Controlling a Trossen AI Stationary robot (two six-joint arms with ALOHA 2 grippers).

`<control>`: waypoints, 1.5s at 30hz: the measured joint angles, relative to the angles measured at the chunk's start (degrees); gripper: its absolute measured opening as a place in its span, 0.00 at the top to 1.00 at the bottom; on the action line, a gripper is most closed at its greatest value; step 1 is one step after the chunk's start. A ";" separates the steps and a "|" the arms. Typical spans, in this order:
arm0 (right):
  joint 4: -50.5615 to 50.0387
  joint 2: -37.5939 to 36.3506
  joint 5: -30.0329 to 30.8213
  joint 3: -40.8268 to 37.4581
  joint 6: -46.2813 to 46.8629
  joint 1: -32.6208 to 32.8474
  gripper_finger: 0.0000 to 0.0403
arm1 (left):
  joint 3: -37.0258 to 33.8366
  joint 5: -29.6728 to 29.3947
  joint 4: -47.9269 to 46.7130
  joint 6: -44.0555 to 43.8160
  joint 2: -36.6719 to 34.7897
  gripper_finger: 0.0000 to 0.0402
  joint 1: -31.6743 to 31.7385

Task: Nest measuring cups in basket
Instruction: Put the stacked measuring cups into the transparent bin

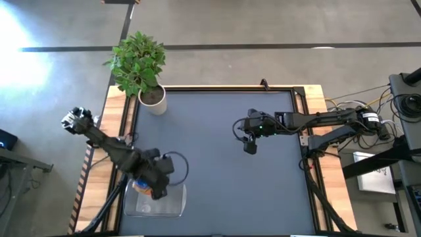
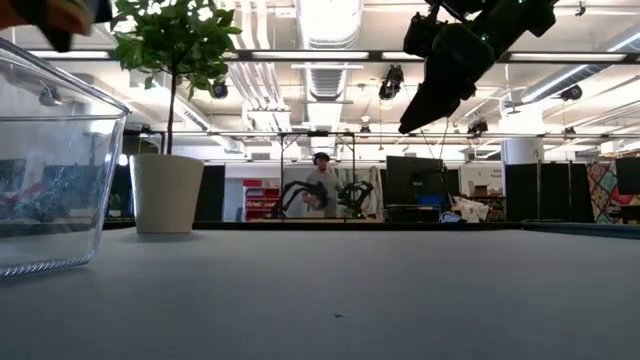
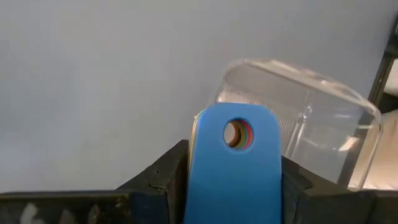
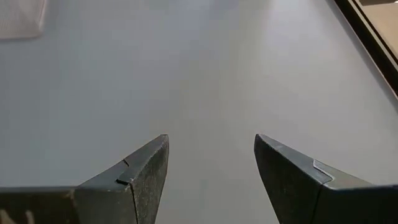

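My left gripper (image 1: 155, 179) is over the clear plastic basket (image 1: 172, 205) at the table's near left corner, shut on a nested stack of measuring cups (image 1: 142, 187). In the left wrist view the stack's top handle is light blue (image 3: 235, 168); orange, green and red layers show through its hole. The basket (image 3: 298, 112) lies just beyond the handle, and its wall (image 2: 50, 170) fills the low view's left. The cup bowls are hidden behind the gripper. My right gripper (image 1: 248, 141) hangs open above the table's middle right, holding nothing (image 4: 211, 155). My left gripper pinches the stacked flat handles (image 3: 205, 177) of the nested cups between its two fingers (image 3: 166, 173), one finger on each long edge of the light blue handle. The handles' free end with the hole points away from the wrist. The stack is lifted clear, above the basket.
A white pot with a green plant (image 1: 152, 99) stands at the table's far left corner. The dark table top (image 1: 223, 178) lies bare between the two arms. Raised rails run along the table's left and right edges (image 1: 304, 131). A person stands far off in the room (image 2: 322, 185).
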 joint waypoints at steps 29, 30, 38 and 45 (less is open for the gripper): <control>-0.15 0.00 -0.09 0.00 2.68 1.14 0.44 | -11.68 0.88 17.50 -3.56 12.62 0.68 -9.81; -0.13 0.00 -0.09 0.00 2.66 1.14 0.44 | -12.03 0.88 17.69 -3.97 12.57 0.69 -9.81; -0.15 0.00 -0.05 0.00 3.40 1.14 0.44 | -12.25 0.89 17.87 -6.75 12.53 0.51 -9.79; -0.13 0.00 -0.07 0.00 3.40 1.14 0.44 | -9.64 0.89 16.77 -6.37 12.51 0.20 -9.79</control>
